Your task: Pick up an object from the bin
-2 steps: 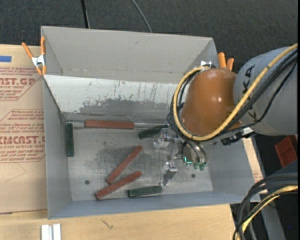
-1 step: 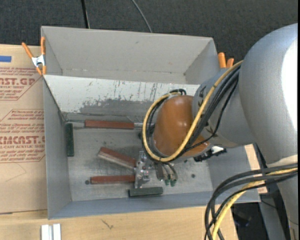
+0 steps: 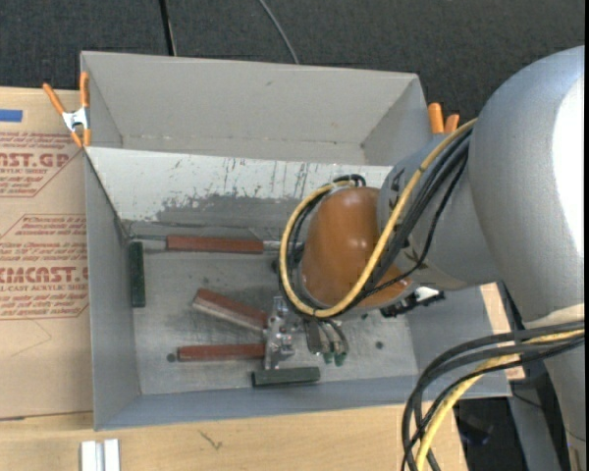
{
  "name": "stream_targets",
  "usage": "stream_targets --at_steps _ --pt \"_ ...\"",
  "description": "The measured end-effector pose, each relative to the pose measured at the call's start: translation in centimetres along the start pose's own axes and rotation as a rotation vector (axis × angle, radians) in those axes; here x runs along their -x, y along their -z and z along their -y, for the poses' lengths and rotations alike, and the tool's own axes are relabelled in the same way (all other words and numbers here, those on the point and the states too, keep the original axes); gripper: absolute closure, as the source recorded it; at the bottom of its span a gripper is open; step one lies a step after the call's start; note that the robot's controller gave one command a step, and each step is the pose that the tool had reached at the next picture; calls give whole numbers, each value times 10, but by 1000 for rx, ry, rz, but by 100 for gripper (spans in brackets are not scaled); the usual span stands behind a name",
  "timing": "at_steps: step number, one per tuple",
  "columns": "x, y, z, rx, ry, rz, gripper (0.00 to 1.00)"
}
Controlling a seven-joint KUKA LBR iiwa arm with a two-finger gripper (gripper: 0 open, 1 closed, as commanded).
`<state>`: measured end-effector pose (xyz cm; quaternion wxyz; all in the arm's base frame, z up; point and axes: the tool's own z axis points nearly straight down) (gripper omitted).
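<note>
1. Dark flat bar [image 3: 286,377] lies along the front wall of the bin [image 3: 245,101], just beside the gripper [image 3: 279,340], which is low over the floor.
2. Whether the pincer is open or closed, or has hold of anything, I cannot tell; the wrist hides it.
3. Two reddish-brown bars, one angled [image 3: 230,309] and one level [image 3: 219,353], end close by its left side, so either could be the pick instead.
4. Another reddish-brown bar [image 3: 214,245] by the back slope and a dark upright bar [image 3: 135,274] at far left lie well apart.
</note>
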<state>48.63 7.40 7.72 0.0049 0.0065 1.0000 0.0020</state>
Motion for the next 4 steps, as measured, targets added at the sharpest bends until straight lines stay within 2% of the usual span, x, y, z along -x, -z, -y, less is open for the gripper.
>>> stream_targets --at_steps 1,2,3,4 --pt "0 2 0 -1 0 -3 100" --pt "0 11 -3 -4 -5 -15 100" --pt "1 40 -8 -2 84 -5 100" --pt "17 175 2 -3 68 -7 100"
